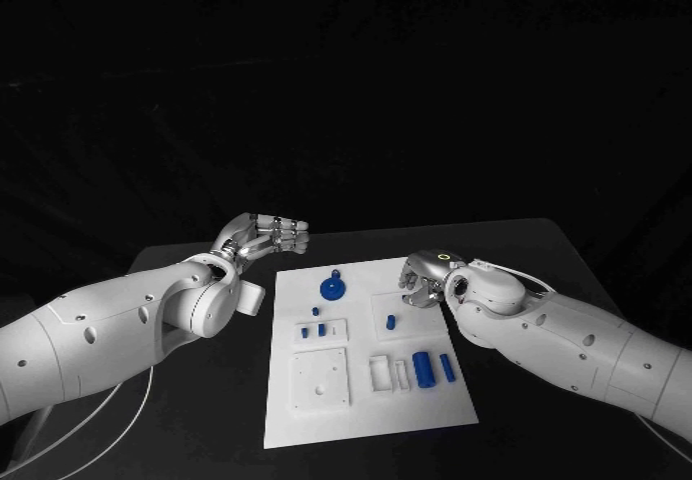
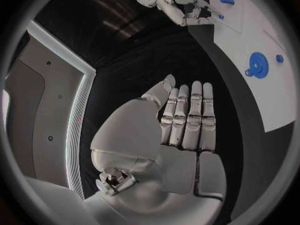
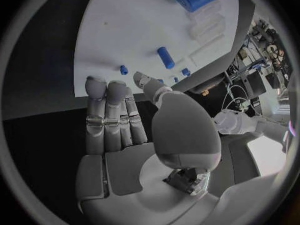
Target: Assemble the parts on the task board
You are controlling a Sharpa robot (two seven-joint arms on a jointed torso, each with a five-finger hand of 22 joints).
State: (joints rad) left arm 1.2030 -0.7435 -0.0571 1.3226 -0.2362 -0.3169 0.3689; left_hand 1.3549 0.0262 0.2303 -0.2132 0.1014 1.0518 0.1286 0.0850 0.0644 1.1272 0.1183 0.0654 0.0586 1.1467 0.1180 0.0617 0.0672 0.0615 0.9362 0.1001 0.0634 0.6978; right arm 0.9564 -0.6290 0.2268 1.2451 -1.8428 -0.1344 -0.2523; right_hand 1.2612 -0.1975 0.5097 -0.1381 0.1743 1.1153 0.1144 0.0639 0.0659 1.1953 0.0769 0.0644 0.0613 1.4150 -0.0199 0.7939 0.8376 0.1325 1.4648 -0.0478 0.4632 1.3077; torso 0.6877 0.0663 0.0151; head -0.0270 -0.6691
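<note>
A black table (image 1: 173,420) stood against a dark background; two thin pale cables (image 1: 101,415) crossed its near-left corner.

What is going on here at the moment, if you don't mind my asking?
A two-armed robot is at a black table with a white task board carrying small blue parts, among them a round disc and a cylinder. Neither hand holds anything. The left hand hangs beside the board's far left corner, fingers together. The right hand is over the board's right edge, near a small blue peg. The parts lie untouched on the board.
</note>
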